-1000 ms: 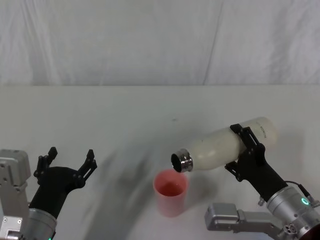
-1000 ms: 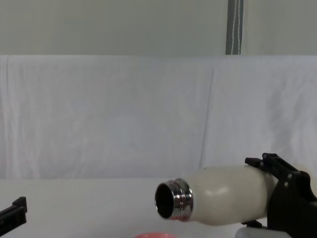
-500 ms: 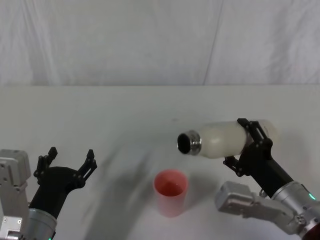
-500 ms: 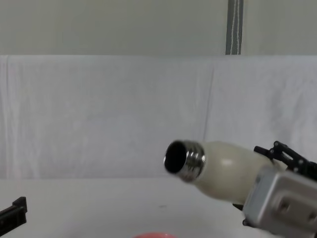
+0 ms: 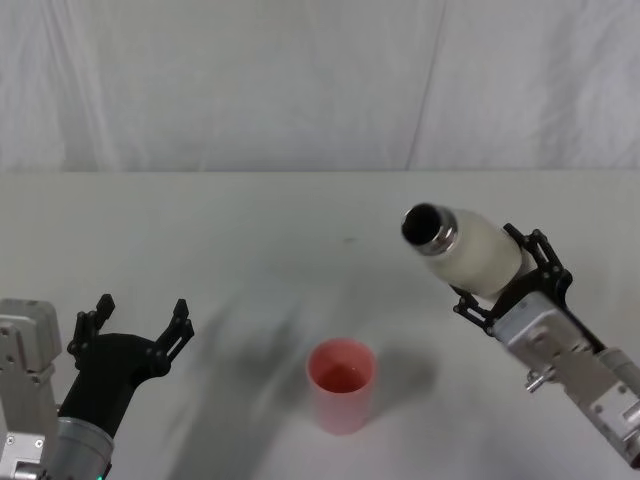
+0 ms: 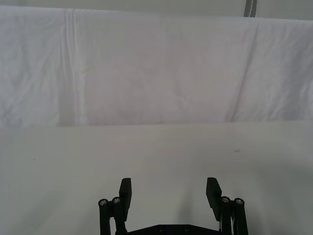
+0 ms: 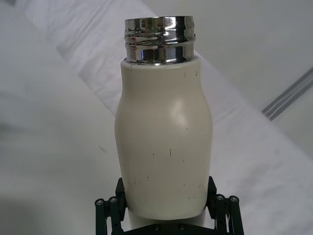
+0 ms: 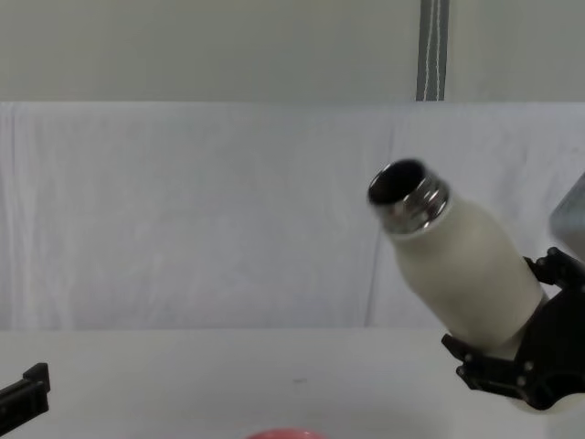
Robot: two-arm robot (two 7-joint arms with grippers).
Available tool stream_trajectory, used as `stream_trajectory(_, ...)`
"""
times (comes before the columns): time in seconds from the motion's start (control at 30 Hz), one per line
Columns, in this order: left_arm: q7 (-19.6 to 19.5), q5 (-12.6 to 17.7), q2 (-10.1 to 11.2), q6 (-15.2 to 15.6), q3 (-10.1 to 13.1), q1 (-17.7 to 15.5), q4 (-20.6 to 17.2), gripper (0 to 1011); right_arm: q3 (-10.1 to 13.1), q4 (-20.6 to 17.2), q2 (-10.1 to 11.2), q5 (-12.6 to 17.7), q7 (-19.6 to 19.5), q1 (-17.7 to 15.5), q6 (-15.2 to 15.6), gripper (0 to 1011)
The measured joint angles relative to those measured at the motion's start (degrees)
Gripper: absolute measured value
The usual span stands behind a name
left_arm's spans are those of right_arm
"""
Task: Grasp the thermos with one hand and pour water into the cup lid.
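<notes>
Nearest the table's [image 5: 300, 210] front edge, the pink cup lid [image 5: 341, 384] already holds a little water, and the left gripper [image 5: 135, 325] idles spread wide at the front left corner. Farther back and right, the right gripper [image 5: 505, 275] clamps the thermos [image 5: 470, 250] aloft, mouth tilted up and off the lid, so pouring looks done, with setting it down probably left.

Thermos [image 5: 470, 250]: cream-white, uncapped, steel neck tilted up and leftward, held aloft at its base in the clamped right hand [image 5: 510, 285]. Cup lid [image 5: 341, 385]: pink, upright on the worktop [image 5: 250, 230], below-left of thermos, apart.
</notes>
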Motion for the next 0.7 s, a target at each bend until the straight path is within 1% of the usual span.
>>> stream_trajectory(0.03, 0.0, 0.0, 0.0, 0.0, 0.0, 0.0, 0.0, 1001, 0.8, -0.1, -0.4, 2.2, 1.1, -0.2, 0.0, 950)
stream_trajectory(0.07, 0.0, 0.0, 0.0, 0.0, 0.0, 0.0, 0.0, 1001, 1.1, -0.2, -0.7, 3.5, 1.8, -0.2, 0.1, 950)
stream_trajectory(0.1, 0.0, 0.0, 0.0, 0.0, 0.0, 0.0, 0.0, 1001, 1.1, -0.2, -0.7, 3.5, 1.8, -0.2, 0.1, 950)
stream_trajectory(0.17, 0.0, 0.0, 0.0, 0.0, 0.0, 0.0, 0.0, 1001, 2.7, -0.3, -1.6, 8.4, 4.1, -0.5, 0.6, 950)
stream_trajectory(0.23, 0.0, 0.0, 0.0, 0.0, 0.0, 0.0, 0.0, 1001, 3.3, -0.3, -2.0, 10.6, 5.1, -0.6, 1.0, 950)
stream_trajectory(0.27, 0.0, 0.0, 0.0, 0.0, 0.0, 0.0, 0.0, 1001, 4.1, -0.3, -2.5, 13.0, 6.1, -0.6, 1.4, 950)
stream_trajectory(0.3, 0.0, 0.0, 0.0, 0.0, 0.0, 0.0, 0.0, 1001, 4.1, -0.3, -2.5, 13.0, 6.1, -0.6, 1.4, 950)
stream_trajectory(0.33, 0.0, 0.0, 0.0, 0.0, 0.0, 0.0, 0.0, 1001, 4.7, -0.3, -2.9, 15.1, 6.9, -0.6, 1.8, 950)
stream_trajectory(0.37, 0.0, 0.0, 0.0, 0.0, 0.0, 0.0, 0.0, 1001, 4.9, -0.2, -3.0, 15.9, 7.2, -0.6, 2.0, 950)
stream_trajectory(0.43, 0.0, 0.0, 0.0, 0.0, 0.0, 0.0, 0.0, 1001, 5.8, -0.1, -3.5, 19.1, 8.3, -0.6, 2.9, 950)
stream_trajectory(0.47, 0.0, 0.0, 0.0, 0.0, 0.0, 0.0, 0.0, 1001, 5.8, -0.1, -3.5, 19.1, 8.3, -0.6, 2.9, 950)
stream_trajectory(0.5, 0.0, 0.0, 0.0, 0.0, 0.0, 0.0, 0.0, 1001, 6.2, 0.0, -3.6, 20.3, 8.7, -0.5, 3.3, 950)
stream_trajectory(0.6, 0.0, 0.0, 0.0, 0.0, 0.0, 0.0, 0.0, 1001, 6.5, 0.1, -3.8, 22.1, 9.2, -0.5, 3.8, 950)
stream_trajectory(0.63, 0.0, 0.0, 0.0, 0.0, 0.0, 0.0, 0.0, 1001, 6.9, 0.2, -4.0, 23.4, 9.6, -0.4, 4.2, 950)
stream_trajectory(0.7, 0.0, 0.0, 0.0, 0.0, 0.0, 0.0, 0.0, 1001, 7.2, 0.4, -4.2, 24.7, 9.9, -0.3, 4.6, 950)
